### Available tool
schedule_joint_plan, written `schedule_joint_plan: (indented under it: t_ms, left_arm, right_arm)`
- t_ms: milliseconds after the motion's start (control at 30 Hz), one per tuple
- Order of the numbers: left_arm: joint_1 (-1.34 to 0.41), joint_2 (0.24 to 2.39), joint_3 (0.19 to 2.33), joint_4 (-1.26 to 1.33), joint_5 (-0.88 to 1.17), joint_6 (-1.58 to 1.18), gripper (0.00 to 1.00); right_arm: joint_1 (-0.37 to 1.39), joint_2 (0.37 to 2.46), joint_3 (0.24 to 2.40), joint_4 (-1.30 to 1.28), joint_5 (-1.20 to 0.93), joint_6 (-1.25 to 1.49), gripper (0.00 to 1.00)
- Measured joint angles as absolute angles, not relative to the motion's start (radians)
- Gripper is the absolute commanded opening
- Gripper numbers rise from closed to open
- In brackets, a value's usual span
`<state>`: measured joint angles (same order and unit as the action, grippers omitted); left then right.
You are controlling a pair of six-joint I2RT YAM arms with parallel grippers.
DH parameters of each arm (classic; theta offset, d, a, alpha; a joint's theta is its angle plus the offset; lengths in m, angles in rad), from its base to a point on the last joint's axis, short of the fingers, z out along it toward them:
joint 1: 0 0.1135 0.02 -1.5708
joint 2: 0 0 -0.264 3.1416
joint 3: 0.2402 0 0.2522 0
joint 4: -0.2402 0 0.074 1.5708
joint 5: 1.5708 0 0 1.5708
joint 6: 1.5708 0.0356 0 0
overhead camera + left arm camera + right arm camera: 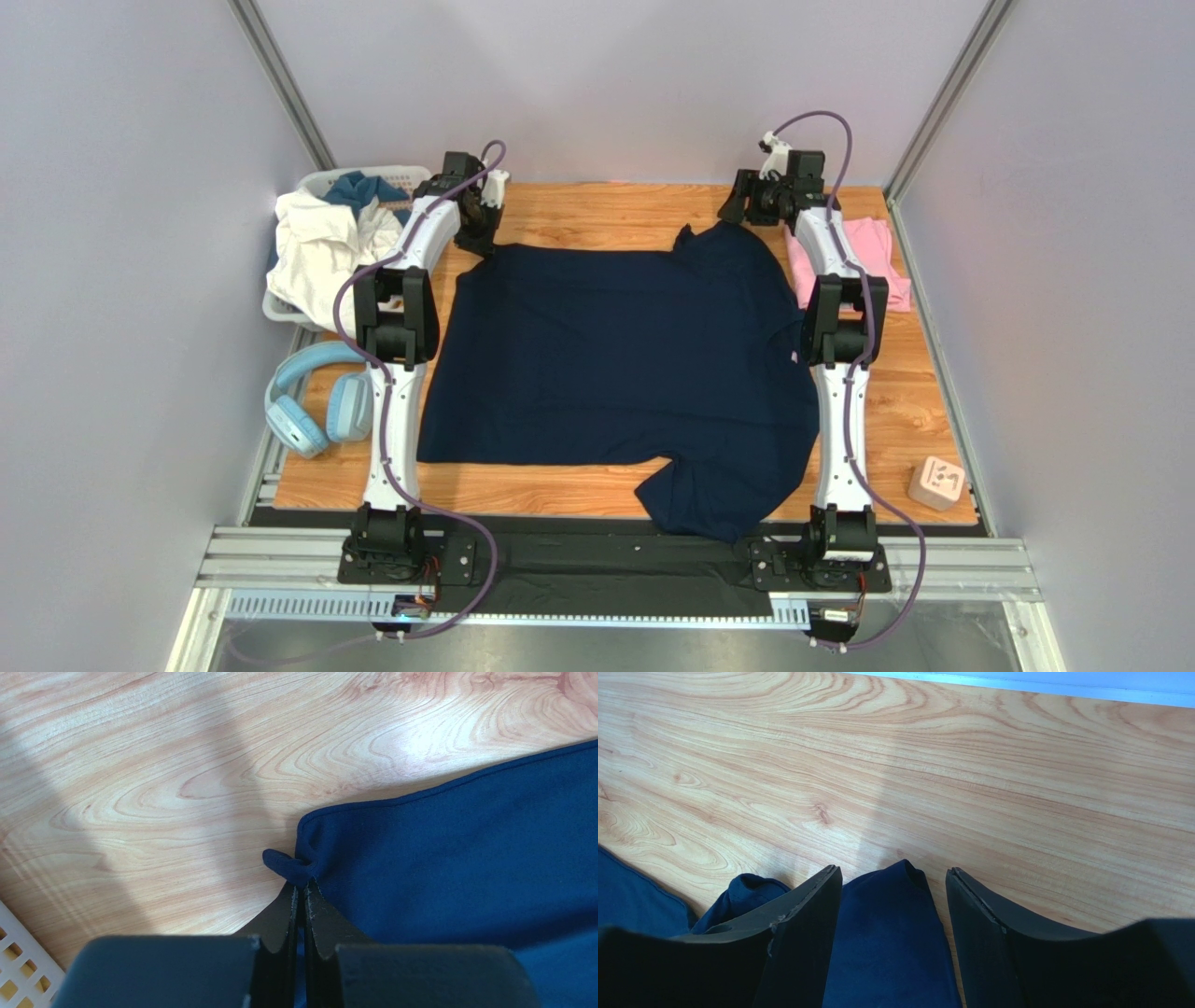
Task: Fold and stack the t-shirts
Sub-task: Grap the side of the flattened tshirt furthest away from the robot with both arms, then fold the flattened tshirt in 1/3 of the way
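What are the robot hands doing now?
Left gripper shut on corner of large dark navy cloth t-shirt. Right gripper open, straddling its far edge. Nothing blocking.

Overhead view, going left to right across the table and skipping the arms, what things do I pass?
headphones → navy t-shirt → pink t-shirt → wooden block. The laundry basket shares the headphones' side, so it is left out.
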<state>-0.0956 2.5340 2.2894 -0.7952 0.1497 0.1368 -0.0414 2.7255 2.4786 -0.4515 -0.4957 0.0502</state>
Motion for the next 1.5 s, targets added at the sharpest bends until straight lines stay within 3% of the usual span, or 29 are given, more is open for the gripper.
schedule_joint_plan:
  t_ms: [333, 500, 600, 1067, 1500]
  left_arm:
    - [-0.096, 2.534, 2.289, -0.796, 0.154, 0.136, 0.04]
    - [-0.096, 2.534, 2.289, -0.796, 0.155, 0.136, 0.04]
    - [-0.096, 2.534, 2.289, -0.796, 0.155, 0.136, 0.04]
    - [-0.096, 2.529, 2.290, -0.813, 0.154, 0.134, 0.00]
    - [-0.096, 2.385, 2.301, -0.868, 0.157, 0.128, 0.00]
  right_arm:
    - [-0.024, 2.725, 2.478, -0.461, -0.498, 0.047, 0.40]
    - [-0.021, 2.725, 2.472, -0.472, -0.499, 0.049, 0.11]
    - [-0.021, 2.725, 2.468, -0.477, -0.497, 0.049, 0.00]
    - [-0.021, 2.666, 2.418, -0.515, -0.469, 0.064, 0.00]
    - [-0.021, 2.390, 2.327, -0.523, -0.513, 0.145, 0.00]
